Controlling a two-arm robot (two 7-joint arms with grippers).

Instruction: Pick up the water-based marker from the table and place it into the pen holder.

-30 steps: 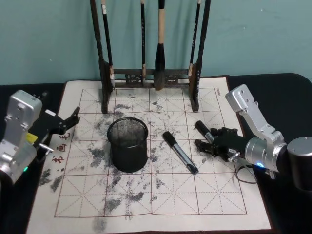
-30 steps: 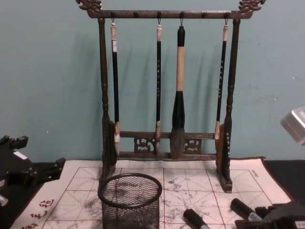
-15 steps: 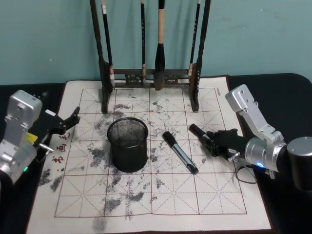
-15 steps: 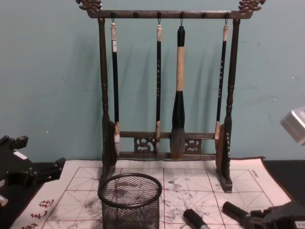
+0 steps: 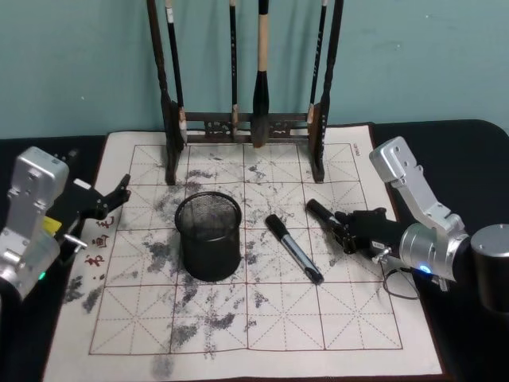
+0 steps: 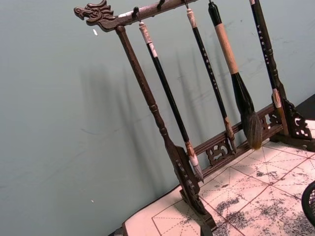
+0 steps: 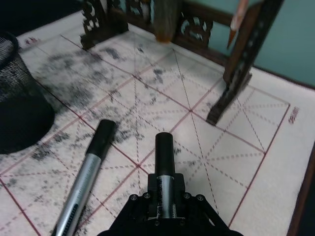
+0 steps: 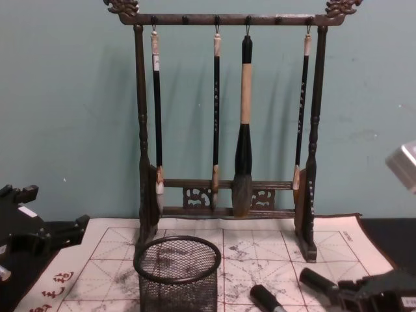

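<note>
teal wall behind; ink-stained grid mat [image 5: 358, 318] on a black table, brush rack [image 5: 242, 123] at the back. right gripper [image 5: 352, 231] is clamped on the water-based marker [image 5: 321, 212], to the right of the pen holder [image 5: 208, 236]. versus a second ago: the marker's capped end sits higher and nearer the holder, so the grasp looks done and the carry is starting. second marker [image 5: 293, 248] lies unmoved between them. left gripper [image 5: 111, 199] is parked at the mat's left edge, jaws spread.
</note>
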